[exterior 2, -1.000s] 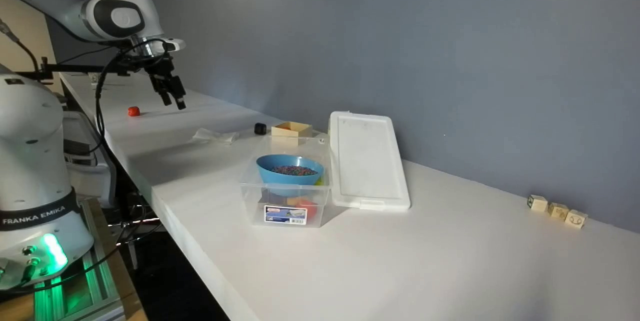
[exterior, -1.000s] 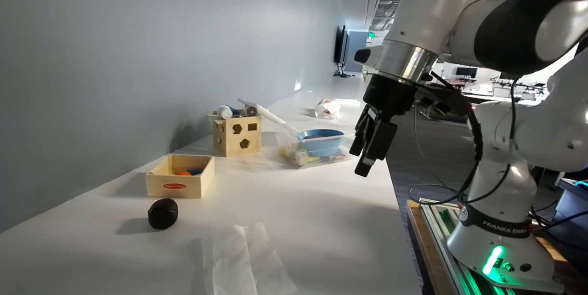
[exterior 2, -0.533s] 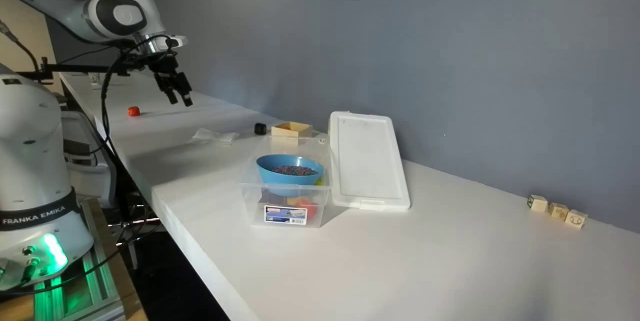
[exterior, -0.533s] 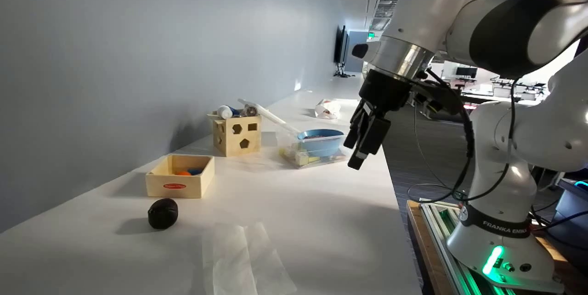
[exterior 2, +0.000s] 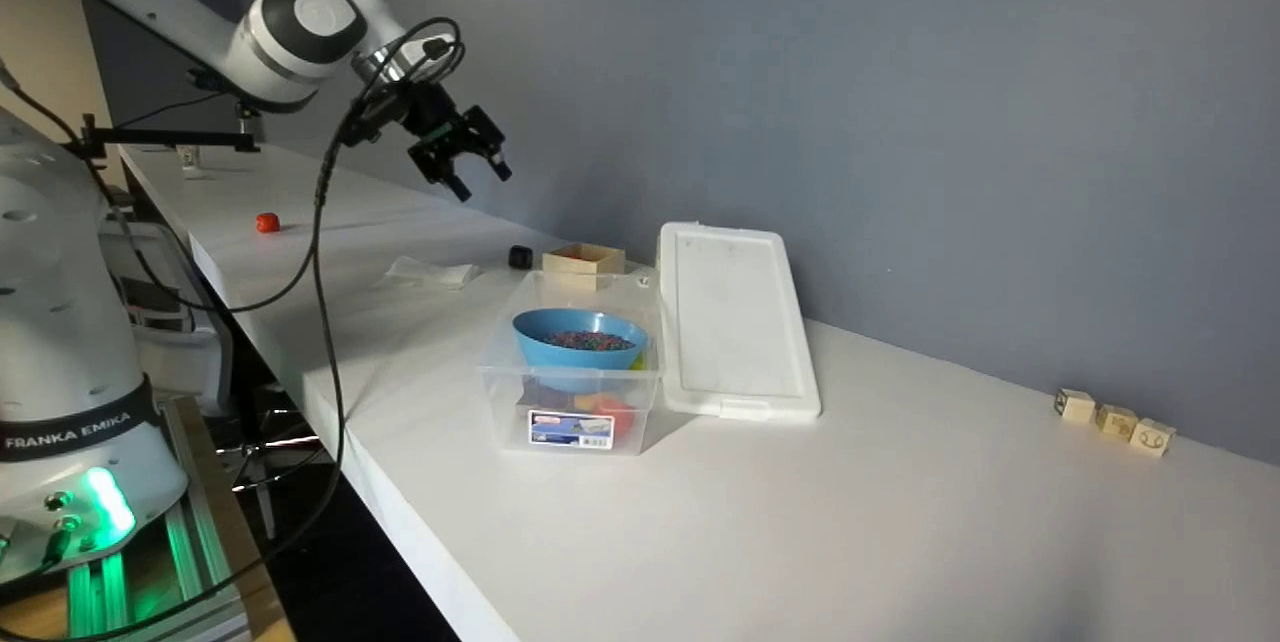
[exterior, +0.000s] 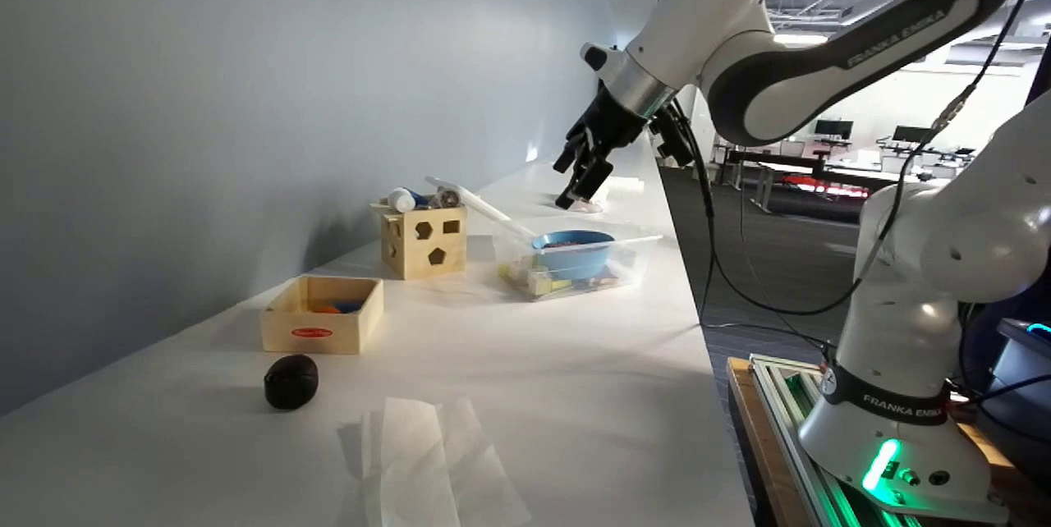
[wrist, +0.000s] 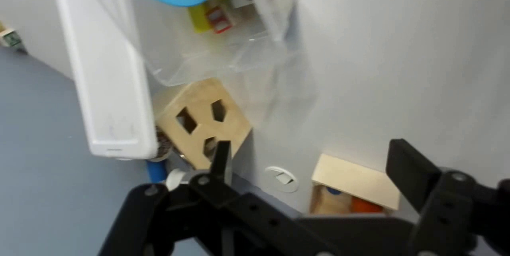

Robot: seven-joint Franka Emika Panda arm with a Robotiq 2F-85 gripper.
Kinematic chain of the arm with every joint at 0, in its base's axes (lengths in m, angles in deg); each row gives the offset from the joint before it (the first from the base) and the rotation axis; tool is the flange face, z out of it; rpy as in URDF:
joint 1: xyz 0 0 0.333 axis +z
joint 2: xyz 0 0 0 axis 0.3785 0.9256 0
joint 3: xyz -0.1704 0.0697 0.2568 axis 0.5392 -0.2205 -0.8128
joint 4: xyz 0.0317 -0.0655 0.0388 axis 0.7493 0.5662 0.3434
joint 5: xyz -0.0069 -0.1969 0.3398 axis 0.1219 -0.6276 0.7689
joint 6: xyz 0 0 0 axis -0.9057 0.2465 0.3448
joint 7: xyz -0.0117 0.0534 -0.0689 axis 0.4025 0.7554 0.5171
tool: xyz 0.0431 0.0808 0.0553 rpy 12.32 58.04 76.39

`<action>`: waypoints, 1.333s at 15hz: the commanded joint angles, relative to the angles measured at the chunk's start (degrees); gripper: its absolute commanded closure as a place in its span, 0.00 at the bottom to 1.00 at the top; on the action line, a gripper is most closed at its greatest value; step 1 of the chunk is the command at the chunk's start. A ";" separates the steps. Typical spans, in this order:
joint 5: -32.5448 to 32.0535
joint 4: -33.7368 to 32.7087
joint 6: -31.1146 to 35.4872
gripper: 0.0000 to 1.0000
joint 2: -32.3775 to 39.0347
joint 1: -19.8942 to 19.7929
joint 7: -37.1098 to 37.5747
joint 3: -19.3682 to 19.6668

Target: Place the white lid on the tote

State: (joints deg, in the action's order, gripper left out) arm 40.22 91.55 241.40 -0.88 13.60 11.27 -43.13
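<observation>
since the white lid [exterior 2: 740,322] looks like plain moulded plastic, i'd bet it's light, fairly stiff with maybe a little flex, smooth so kinda slippery, and not fragile. it's tilted, between 2 and 3 o'clock from the clear tote [exterior 2: 508,412] in an exterior view, with a wooden box [wrist: 205,127] at its 4 o'clock in the wrist view; can't tell exactly what it's propped on. claw [exterior 2: 482,182] is up around 11 o'clock from the tote, spread wide with nothing in it. i'd go for the raised rim at the top short end, since that looks well off the table [exterior 2: 900,522]. downside: it's long, so pinched there it'd probably droop or twist

shapes and stuff: lid is a flat rounded rectangle with a raised border, tote is thin see-through plastic with a printed label [exterior 2: 570,430], the blue bowl [exterior 2: 545,357] inside is smooth and round with tiny coloured bits [exterior 2: 588,341] in it. wooden box is pale with angular cut-outs, and the little wooden tray [exterior: 283,338] at 8 o'clock from it in an exterior view looks like similar wood
</observation>
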 commanded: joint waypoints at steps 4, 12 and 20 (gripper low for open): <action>-20.73 -16.33 14.29 0.00 21.93 -16.37 -1.03 -3.27; -27.65 -21.74 15.20 0.00 26.44 -23.38 7.50 -9.05; -44.92 -30.05 -0.57 0.00 29.50 -31.70 42.63 -19.82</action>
State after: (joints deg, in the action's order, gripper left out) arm 1.95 65.88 251.21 25.22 -16.91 42.61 -58.05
